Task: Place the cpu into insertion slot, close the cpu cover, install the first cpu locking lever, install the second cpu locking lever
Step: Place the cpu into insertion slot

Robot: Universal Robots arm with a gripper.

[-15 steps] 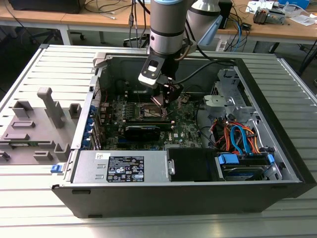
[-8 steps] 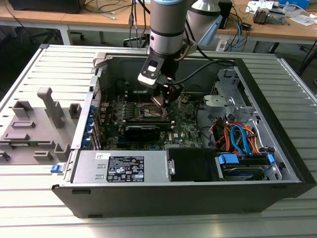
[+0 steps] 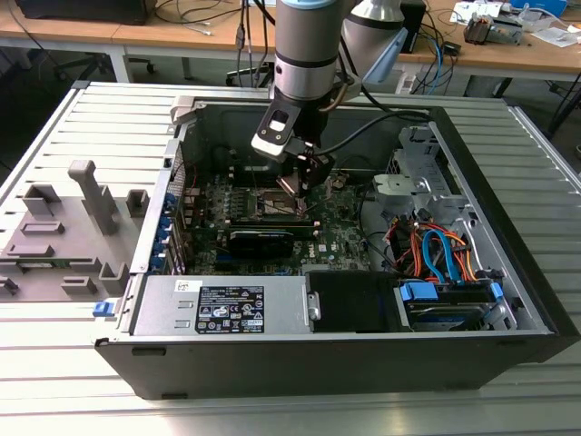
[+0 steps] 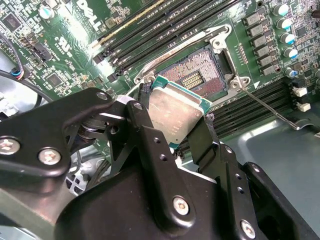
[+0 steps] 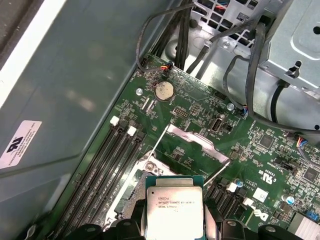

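My gripper (image 4: 175,122) is shut on the cpu (image 4: 172,112), a flat square chip with a silvery top, held by two opposite edges between black fingers (image 4: 147,130). The chip hangs tilted just above the insertion slot (image 4: 197,75), whose dark pin field lies uncovered inside a silvery rim. In the first wrist view the cpu (image 5: 174,207) hides most of the slot, and the cpu cover (image 5: 195,142) stands swung up beyond it. Thin wire locking levers (image 4: 270,106) (image 5: 156,144) stick out, released. In the exterior view the gripper (image 3: 304,182) sits deep inside the open computer case over the green board.
Long black memory slots (image 4: 150,35) (image 5: 107,165) flank the socket. A black card (image 3: 263,238) lies close in front of it, with the power supply (image 3: 227,304) nearer still. Cables and a drive cage (image 3: 436,254) fill the exterior view's right. A grey fixture (image 3: 64,227) stands outside the case.
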